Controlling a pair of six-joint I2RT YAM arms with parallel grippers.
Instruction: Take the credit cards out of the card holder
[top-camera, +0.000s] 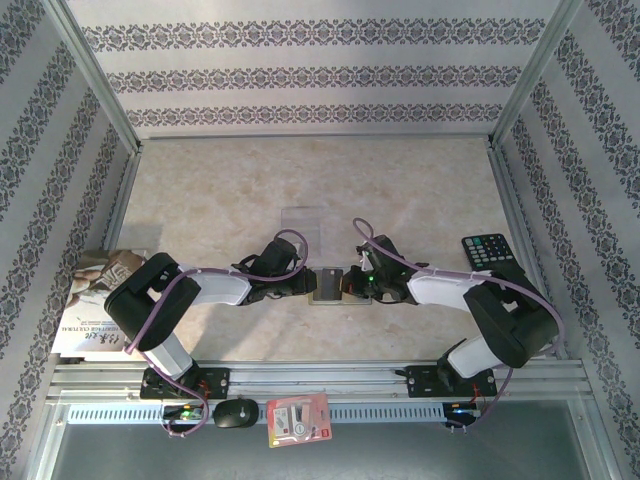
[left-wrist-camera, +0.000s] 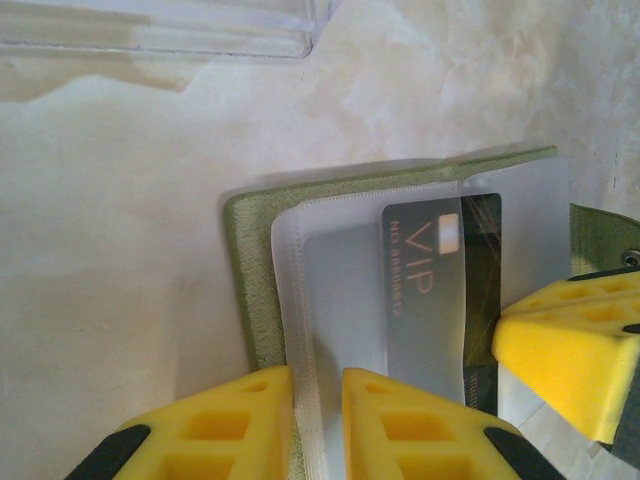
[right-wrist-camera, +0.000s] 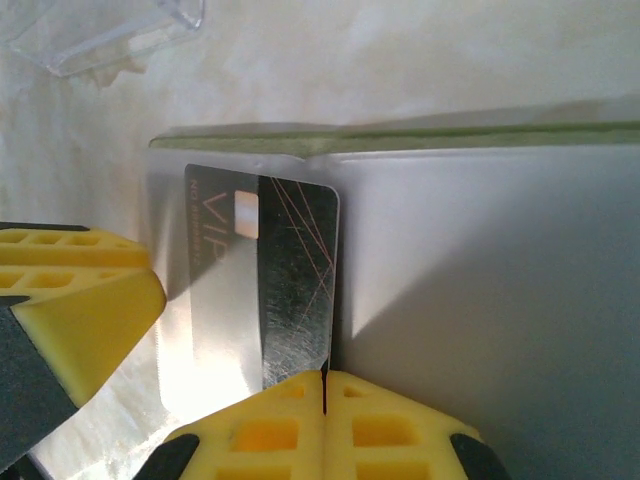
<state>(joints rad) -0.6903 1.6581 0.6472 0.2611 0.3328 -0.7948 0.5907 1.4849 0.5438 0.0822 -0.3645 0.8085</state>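
Card holder (left-wrist-camera: 250, 280) lies open on the counter (top-camera: 200, 200). My left jaws are partly open at the edge of its frosted pocket page (left-wrist-camera: 340, 290); my right jaws grip the black credit card (right-wrist-camera: 295, 290), partly outside that pocket.

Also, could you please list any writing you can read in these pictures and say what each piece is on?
"VIP": on the dark card sticking out of the wallet pocket.
"NO" followed by digits: a small line beside "VIP" on the same card; the digits are too blurred to read with certainty.
Book cover, red-and-white packet and calculator keys: all carry print, but it is too small to read.
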